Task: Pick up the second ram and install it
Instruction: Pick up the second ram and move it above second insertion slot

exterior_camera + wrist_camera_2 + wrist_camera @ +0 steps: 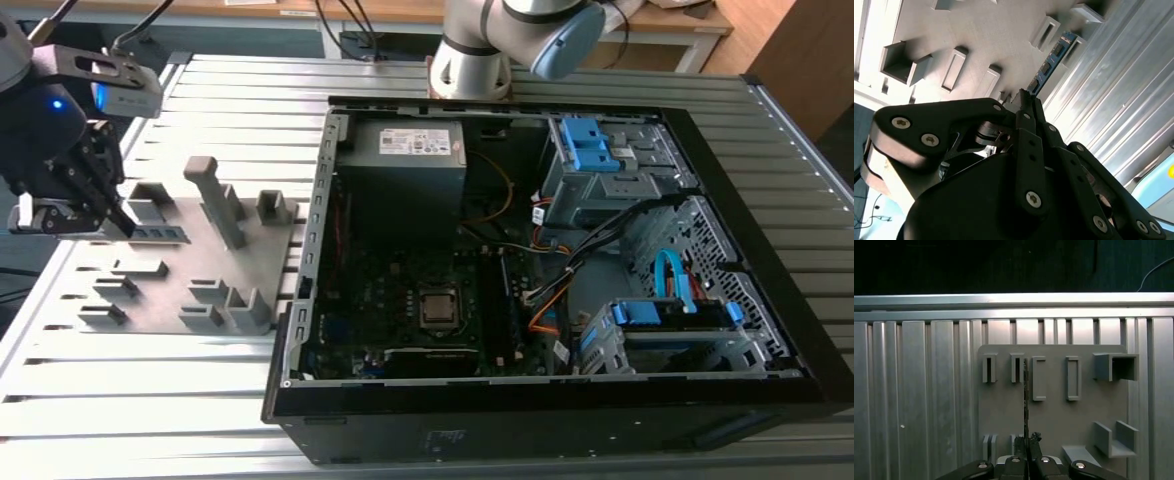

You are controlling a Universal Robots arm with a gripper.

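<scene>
Exterior view
- gripper [118, 225]: at the exterior view's left, low over the grey holder plate [160, 290], fingers pointing down.
- second ram [162, 233]: dark strip held on edge above the plate's grey blocks, one end right at the fingertips.
- fingers: cannot tell their gap from this angle.
- computer case [561, 400]: open, lying on the slatted table [134, 400] just beside the plate, toward the exterior view's right, well apart from the gripper.
- arm base [474, 60]: on the table behind the case.

Second wrist view
- gripper [1024, 97]: fingers drawn narrow, the tips pinched on the near end of the second ram [1051, 62].
- second ram: blue-green board with black chips, running straight away from the tips above raised blocks of the holder plate [994, 35], near the plate's edge by the table [1114, 90].

First wrist view
- second ram [1025, 400]: seen edge-on as a thin dark line, in line with the fingertips and just beside a slotted block.
- gripper [1029, 439]: tips close together on that line.
- lifted or seated: lifted.
</scene>
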